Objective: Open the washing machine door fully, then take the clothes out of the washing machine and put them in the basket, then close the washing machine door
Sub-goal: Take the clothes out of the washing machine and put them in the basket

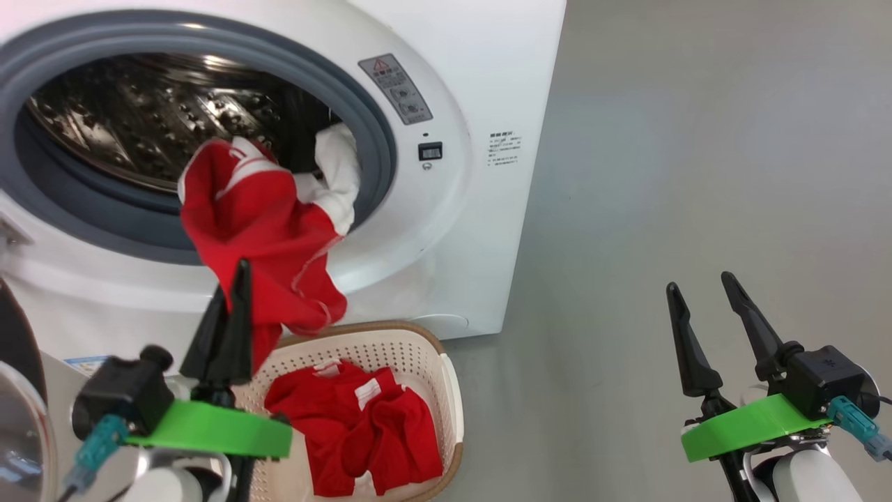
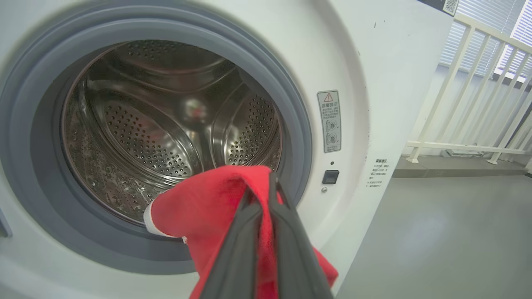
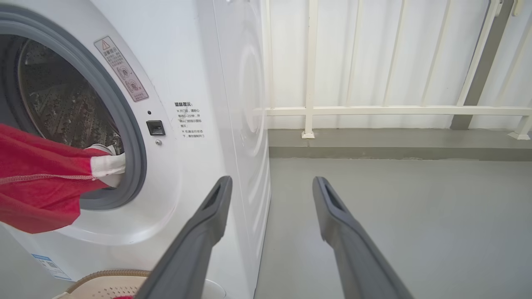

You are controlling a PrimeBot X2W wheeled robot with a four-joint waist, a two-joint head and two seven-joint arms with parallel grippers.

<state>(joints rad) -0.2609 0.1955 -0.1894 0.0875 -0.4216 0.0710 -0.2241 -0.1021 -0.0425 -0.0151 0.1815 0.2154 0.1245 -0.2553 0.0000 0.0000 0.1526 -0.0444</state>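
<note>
Across drum rim [image 1: 381, 150]: clothes [image 1: 258, 216] in left gripper [image 1: 233, 280] | right gripper [image 1: 700, 281] over floor [image 1: 697, 139]

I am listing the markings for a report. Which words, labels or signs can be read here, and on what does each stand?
"温馨提示": heading of the printed notice on the washing machine front; lines below too small.
Grey sticker beside the drum opening: red warning triangle; words too small.
Blue label low on the front: blurred.
QR code at the machine's top edge: no readable text.
</note>
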